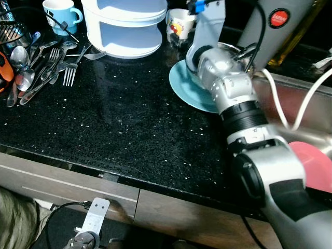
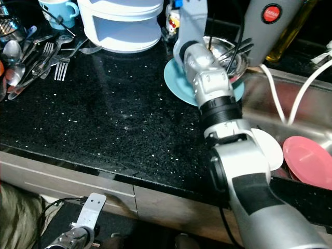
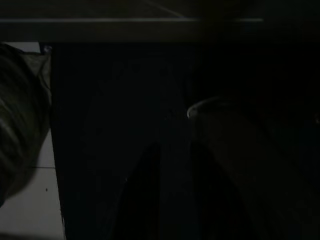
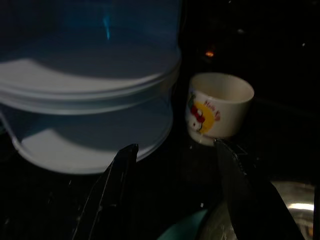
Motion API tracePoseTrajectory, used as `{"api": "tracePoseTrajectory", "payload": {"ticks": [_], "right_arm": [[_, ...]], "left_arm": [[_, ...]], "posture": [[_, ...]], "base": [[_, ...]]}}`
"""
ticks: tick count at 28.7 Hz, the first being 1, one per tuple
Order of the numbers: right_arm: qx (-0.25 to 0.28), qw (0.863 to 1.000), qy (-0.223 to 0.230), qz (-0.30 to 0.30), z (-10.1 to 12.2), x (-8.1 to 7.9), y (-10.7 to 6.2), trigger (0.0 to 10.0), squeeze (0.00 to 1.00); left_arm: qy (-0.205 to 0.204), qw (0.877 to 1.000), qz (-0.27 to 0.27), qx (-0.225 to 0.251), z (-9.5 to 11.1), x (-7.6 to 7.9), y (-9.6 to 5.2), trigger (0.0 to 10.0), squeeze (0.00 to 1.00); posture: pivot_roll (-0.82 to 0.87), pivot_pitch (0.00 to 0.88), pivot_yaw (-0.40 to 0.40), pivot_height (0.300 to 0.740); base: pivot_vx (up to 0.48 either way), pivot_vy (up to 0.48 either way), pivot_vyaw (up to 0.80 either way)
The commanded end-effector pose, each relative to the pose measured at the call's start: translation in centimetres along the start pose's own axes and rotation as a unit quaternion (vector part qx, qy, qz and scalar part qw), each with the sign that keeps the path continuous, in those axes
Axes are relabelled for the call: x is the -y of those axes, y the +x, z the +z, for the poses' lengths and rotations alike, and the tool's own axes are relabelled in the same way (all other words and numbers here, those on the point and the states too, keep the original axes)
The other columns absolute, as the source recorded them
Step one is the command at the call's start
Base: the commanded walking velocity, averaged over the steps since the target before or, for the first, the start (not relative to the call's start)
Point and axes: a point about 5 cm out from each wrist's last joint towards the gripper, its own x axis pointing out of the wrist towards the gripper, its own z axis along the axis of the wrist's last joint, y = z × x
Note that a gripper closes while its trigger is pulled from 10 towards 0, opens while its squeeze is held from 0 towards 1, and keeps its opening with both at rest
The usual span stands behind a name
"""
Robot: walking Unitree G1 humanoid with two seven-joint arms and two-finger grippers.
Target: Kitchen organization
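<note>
I'm looking down on a black countertop flecked with pale speckles that glint under overhead light, its front edge running across my view. Below it sit brown drawer fronts with a thin pale line along them, and to the right a steel sink basin is sunk into the counter. My left wrist feed is very dark, with pale floor tiles at one corner.

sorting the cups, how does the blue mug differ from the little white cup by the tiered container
The blue mug is light blue with a printed picture and a side handle; the white cup carries a cartoon print, with no handle visible. The mug stands by the cutlery, the cup near the teal plate. Both stand upright.
</note>
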Motion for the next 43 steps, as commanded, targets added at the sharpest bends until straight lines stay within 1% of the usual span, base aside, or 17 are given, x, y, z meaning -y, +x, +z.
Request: {"api": "tracePoseTrajectory", "payload": {"ticks": [1, 3, 8, 11, 12, 13, 18, 19, 21, 22, 23, 28, 31, 33, 36, 37, 43], "right_arm": [[0.021, 1.0, 0.016, -0.008, 1.3, 1.1, 0.3, 10.0, 0.0], [0.033, 0.999, 0.018, -0.004, 2.2, 1.4, 0.4, 10.0, 0.0], [0.071, 0.992, 0.04, 0.1, 4.5, 1.5, 0.1, 10.0, 0.0], [0.099, 0.968, 0.058, 0.222, 5.5, 1.0, -1.0, 10.0, 0.0], [0.099, 0.948, 0.016, 0.302, 5.0, 0.6, -2.2, 10.0, 0.0], [0.099, 0.948, 0.016, 0.302, 5.0, 0.6, -2.2, 10.0, 0.0], [0.056, 0.88, -0.037, 0.47, 2.3, 0.2, -5.9, 10.0, 0.0], [0.056, 0.88, -0.037, 0.47, 2.3, 0.2, -5.9, 10.0, 0.0], [0.023, 0.851, -0.058, 0.521, 1.0, 0.2, -7.6, 10.0, 0.0], [0.023, 0.851, -0.058, 0.521, 1.0, 0.2, -7.6, 10.0, 0.0], [-0.022, 0.832, -0.075, 0.549, -0.2, 0.3, -8.8, 10.0, 0.0], [-0.062, 0.81, -0.087, 0.577, -1.4, 0.4, -10.5, 10.0, 0.0], [-0.08, 0.808, -0.101, 0.576, -1.8, 0.7, -10.9, 10.0, 0.0], [-0.102, 0.823, -0.13, 0.543, -2.4, 1.4, -11.0, 10.0, 0.0], [-0.118, 0.834, -0.149, 0.517, -2.8, 1.9, -11.0, 10.0, 0.0], [-0.151, 0.84, -0.178, 0.49, -3.6, 2.6, -11.2, 10.0, 0.0], [-0.176, 0.846, -0.2, 0.461, -4.2, 3.3, -11.5, 10.0, 0.0]], "left_arm": [[-0.003, 1.0, -0.003, -0.007, -1.2, 0.8, -0.1, 10.0, 0.0], [0.001, 1.0, 0.0, -0.005, -1.3, 0.8, -0.1, 10.0, 0.0], [0.001, 1.0, 0.004, -0.006, -1.5, 0.7, -0.1, 10.0, 0.0], [0.001, 1.0, 0.003, -0.007, -1.4, 0.7, -0.1, 10.0, 0.0], [0.002, 1.0, 0.002, -0.007, -1.3, 0.6, -0.1, 10.0, 0.0], [0.002, 1.0, 0.002, -0.007, -1.3, 0.6, -0.1, 10.0, 0.0], [0.003, 1.0, 0.0, -0.005, -1.1, 0.6, -0.1, 10.0, 0.0], [0.003, 1.0, 0.0, -0.005, -1.1, 0.6, -0.1, 10.0, 0.0], [0.004, 1.0, 0.0, -0.004, -1.0, 0.6, -0.1, 10.0, 0.0], [0.004, 1.0, 0.0, -0.004, -1.0, 0.6, -0.1, 10.0, 0.0], [0.005, 1.0, 0.001, -0.004, -0.9, 0.5, -0.1, 10.0, 0.0], [0.006, 1.0, 0.001, -0.004, -0.8, 0.4, -0.1, 10.0, 0.0], [0.007, 1.0, 0.0, -0.004, -0.8, 0.5, -0.1, 10.0, 0.0], [0.008, 1.0, -0.001, -0.004, -0.8, 0.5, 0.0, 10.0, 0.0], [0.009, 1.0, -0.002, -0.004, -0.7, 0.6, 0.0, 10.0, 0.0], [0.01, 1.0, -0.003, -0.004, -0.7, 0.6, 0.0, 10.0, 0.0], [0.012, 1.0, -0.003, -0.004, -0.7, 0.6, 0.0, 10.0, 0.0]], "posture": [[0.08, 0.248, -0.108, 0.74], [0.08, 0.254, -0.107, 0.74], [0.07, 0.257, -0.104, 0.74], [0.07, 0.252, -0.1, 0.74], [0.07, 0.251, -0.099, 0.74], [0.07, 0.251, -0.099, 0.74], [0.07, 0.242, -0.092, 0.74], [0.07, 0.242, -0.092, 0.74], [0.07, 0.238, -0.088, 0.74], [0.07, 0.238, -0.088, 0.74], [0.06, 0.235, -0.086, 0.74], [0.06, 0.231, -0.083, 0.74], [0.06, 0.226, -0.083, 0.74], [0.05, 0.222, -0.081, 0.74], [0.05, 0.222, -0.081, 0.74], [0.05, 0.213, -0.078, 0.74], [0.05, 0.205, -0.076, 0.74]], "base": [[0.0, 0.0, 0.0], [0.0, 0.0, 0.0], [0.0, 0.0, 0.0], [0.0, 0.0, 0.0], [0.0, 0.0, 0.0], [0.0, 0.0, 0.0], [0.0, 0.0, 0.0], [0.0, 0.0, 0.0], [0.0, 0.0, 0.0], [0.0, 0.0, 0.0], [0.0, 0.0, 0.0], [0.0, 0.0, 0.0], [0.0, 0.0, 0.0], [0.0, 0.0, 0.0], [0.0, 0.0, 0.0], [0.0, 0.0, 0.0], [0.0, 0.0, 0.0]]}}
